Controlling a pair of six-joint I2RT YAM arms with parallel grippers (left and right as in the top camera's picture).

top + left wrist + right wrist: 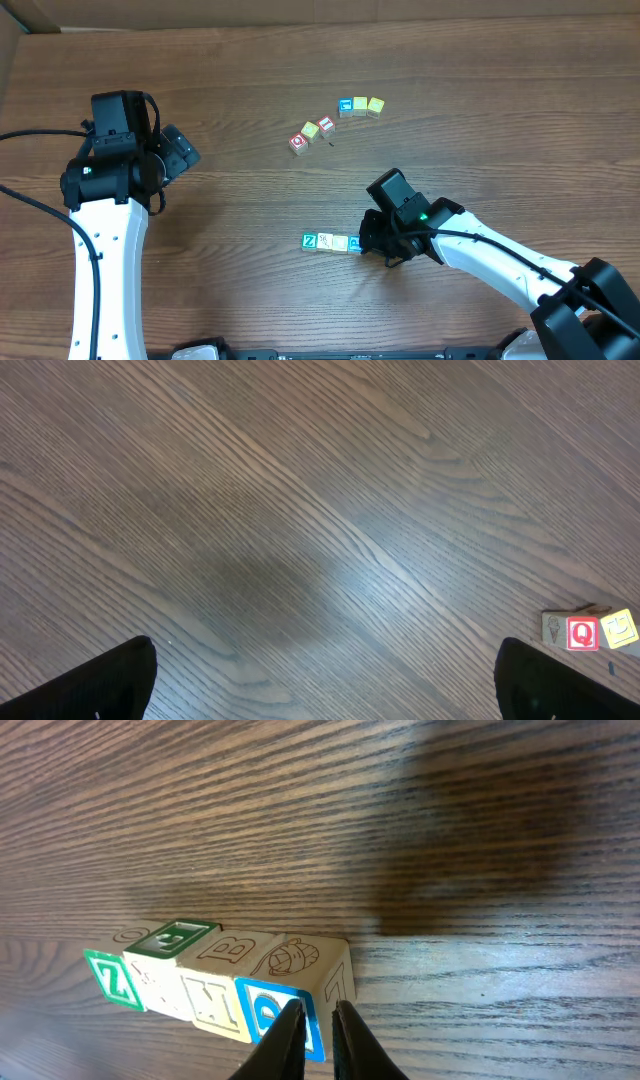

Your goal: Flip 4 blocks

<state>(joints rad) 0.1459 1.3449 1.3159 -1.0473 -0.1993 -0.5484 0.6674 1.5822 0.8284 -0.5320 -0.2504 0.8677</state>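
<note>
blue block at right jaws' tips

We log table: wood-grain top, brown, smooth, satin sheen, soft glare between left fingers. Left fingers: black, matt, plastic look. Right fingers: black, matt, smooth. Blocks just ahead of right fingers: pale raw wood, grain visible, embossed outlines, painted green and blue faces slightly glossy. Red Q cube just above right-hand left finger: wood, painted face. We note arm shells: white glossy plastic.
</note>
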